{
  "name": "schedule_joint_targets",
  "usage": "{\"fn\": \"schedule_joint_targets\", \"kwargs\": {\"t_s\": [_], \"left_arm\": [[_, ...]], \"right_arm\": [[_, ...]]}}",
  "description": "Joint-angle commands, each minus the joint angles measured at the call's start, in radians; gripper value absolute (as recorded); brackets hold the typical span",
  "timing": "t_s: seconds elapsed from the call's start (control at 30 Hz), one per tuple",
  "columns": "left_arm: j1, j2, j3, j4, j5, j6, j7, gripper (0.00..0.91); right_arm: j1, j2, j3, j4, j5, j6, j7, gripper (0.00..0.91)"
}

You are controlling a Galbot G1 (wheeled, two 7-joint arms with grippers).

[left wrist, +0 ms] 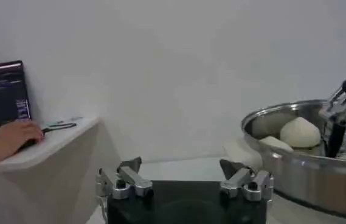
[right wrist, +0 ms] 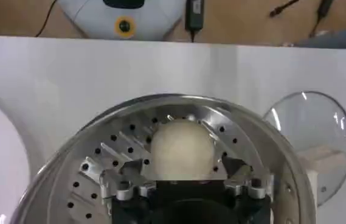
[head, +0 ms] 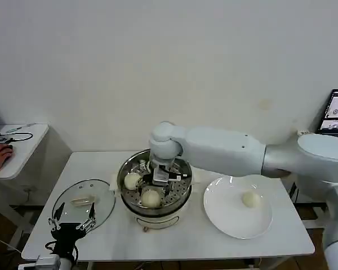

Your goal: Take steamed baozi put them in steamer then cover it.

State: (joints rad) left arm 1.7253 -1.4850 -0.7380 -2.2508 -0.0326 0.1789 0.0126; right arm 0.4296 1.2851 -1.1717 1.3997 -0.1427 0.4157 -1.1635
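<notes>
Buns (head: 150, 197): two seen in steamer (head: 181, 200), one between spread right gripper (right wrist: 186, 175) fingers; one on plate (head: 222, 219); lid (head: 104, 205) off, beyond splayed, empty left gripper (left wrist: 185, 175).

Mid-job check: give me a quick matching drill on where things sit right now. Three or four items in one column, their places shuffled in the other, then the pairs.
Column one:
1. cover
2. lone baozi
3. right tool
4. left tool

Column two:
A. on the white plate
B. at the steamer, fingers down among the baozi inside it
C. flat on the table, on the steamer's left
D. at the table's near left edge, by the cover's rim

Pairs: 1-C, 2-A, 3-B, 4-D
</notes>
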Motion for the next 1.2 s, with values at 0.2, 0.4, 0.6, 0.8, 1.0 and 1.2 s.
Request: {"fn": "schedule_joint_targets", "kwargs": {"t_s": [0.2, 0.4, 0.6, 0.8, 1.0, 1.2], "left_arm": [[0.011, 0.009, 0.000, -0.021, -0.005, 0.002, 0.010, 0.907], [-0.009, 0.014, 0.013, -0.017, -0.004, 0.005, 0.011, 0.907], [-0.026, 0.018, 0.035, -0.006, -0.005, 0.008, 0.012, 0.907], [-0.020, 0.013, 0.046, -0.026, 0.004, 0.014, 0.015, 0.907], [-0.004, 0.014, 0.040, -0.041, 0.008, 0.016, 0.019, 0.907], [0.017, 0.017, 0.035, -0.059, 0.008, 0.016, 0.019, 0.907]], "right_arm": [[0.185, -0.221, 0.072, 0.026, 0.275, -0.238, 0.069, 0.907], [0.250, -0.440, 0.073, 0.040, 0.463, -0.412, 0.080, 0.907], [0.278, -0.622, 0.015, 0.043, 0.539, -0.591, 0.060, 0.907], [0.239, -0.755, -0.001, 0.052, 0.516, -0.689, 0.019, 0.907], [0.025, -0.813, 0.123, 0.051, 0.472, -0.777, 0.023, 0.907], [-0.198, -0.824, 0.300, 0.057, 0.381, -0.842, 0.044, 0.907]]}}
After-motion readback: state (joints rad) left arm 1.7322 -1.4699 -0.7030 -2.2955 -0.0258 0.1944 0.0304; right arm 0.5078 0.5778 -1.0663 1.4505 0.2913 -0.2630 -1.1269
